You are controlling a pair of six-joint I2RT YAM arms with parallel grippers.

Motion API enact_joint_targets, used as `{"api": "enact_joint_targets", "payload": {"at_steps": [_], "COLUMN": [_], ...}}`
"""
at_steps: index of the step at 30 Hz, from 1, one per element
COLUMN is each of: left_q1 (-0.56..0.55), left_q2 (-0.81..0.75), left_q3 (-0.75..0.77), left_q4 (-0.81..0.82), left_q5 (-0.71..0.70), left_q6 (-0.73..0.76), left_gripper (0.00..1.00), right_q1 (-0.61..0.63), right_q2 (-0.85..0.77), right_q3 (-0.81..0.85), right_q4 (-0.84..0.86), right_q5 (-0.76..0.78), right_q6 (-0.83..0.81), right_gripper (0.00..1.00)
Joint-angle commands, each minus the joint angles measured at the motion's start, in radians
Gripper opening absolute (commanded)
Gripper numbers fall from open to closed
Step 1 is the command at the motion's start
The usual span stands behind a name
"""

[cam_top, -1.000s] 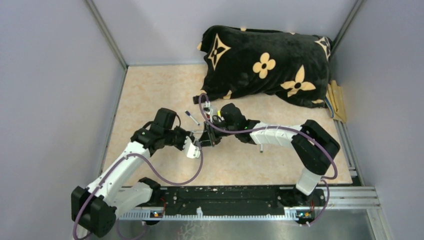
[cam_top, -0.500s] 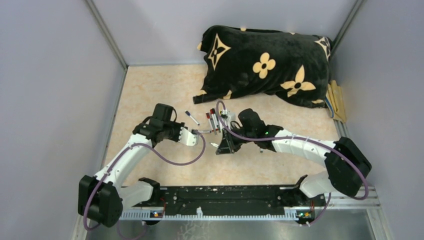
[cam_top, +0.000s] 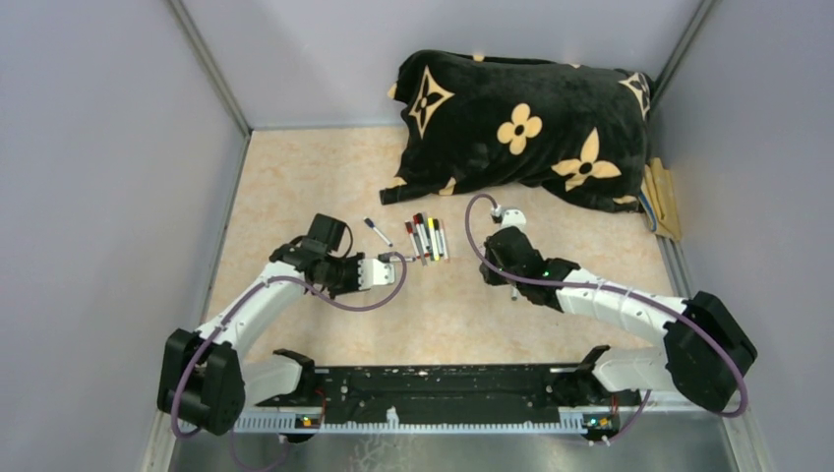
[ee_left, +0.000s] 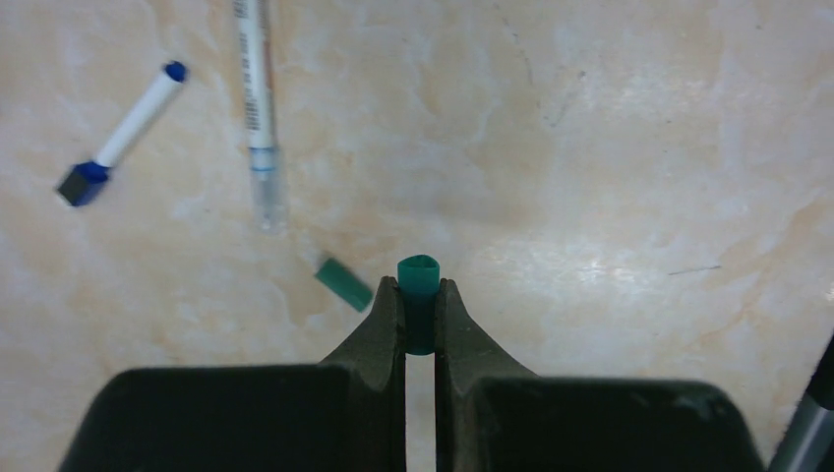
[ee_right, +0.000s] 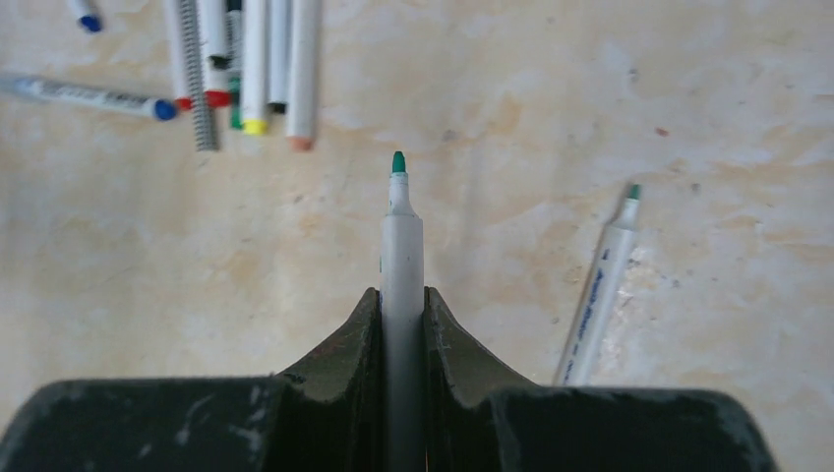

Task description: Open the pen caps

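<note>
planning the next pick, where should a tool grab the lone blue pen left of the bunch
Probably mid-barrel on the blue pen, from above, closing across its slanted length. It lies flat and apart from the other pens, so both sides are free and its blue ends stay exposed.

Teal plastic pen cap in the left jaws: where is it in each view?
Top external: at the left gripper tip, too small to see.
Left wrist: teal plastic pen cap centre frame, clamped between the jaws.
Right wrist: not in it.
Shared landmark: blue-ended white pen, near the gripper overhead, upper left on left wrist.
</note>
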Motion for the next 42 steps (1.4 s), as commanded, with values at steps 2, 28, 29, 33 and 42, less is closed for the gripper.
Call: {"api": "enact_joint_targets", "payload": {"at_steps": [2, 28, 29, 33, 42], "left_q1": [0.004, 0.004, 0.003, 0.004, 0.005], "left_q2": [0.020, 0.105, 0.103, 0.087, 0.034], "left_q3": [-0.091, -0.120, -0.112, -0.054, 0.064], "left_q4": [0.055, 0.119, 0.112, 0.064, -0.020], "left_q5": [0.048, 0.043, 0.041, 0.056, 0.108], "left_q6": [-0.079, -0.159, -0.165, -0.205, -0.259], "left_gripper": [0.00, 0.56, 0.58, 0.67, 0.82], "right_q1": [-0.005, -0.006, -0.005, -0.008, -0.015], "right_q2": [0.074, 0.248, 0.243, 0.230, 0.226], "right_q3": [-0.027, -0.079, -0.079, -0.080, -0.084], "right_q4": [0.036, 0.136, 0.135, 0.129, 0.134], "right_q5": [0.276, 0.297, 0.294, 0.295, 0.275], "right_q6": [0.058, 0.091, 0.088, 0.079, 0.063], "right_gripper": [0.00, 0.16, 0.17, 0.21, 0.29]}}
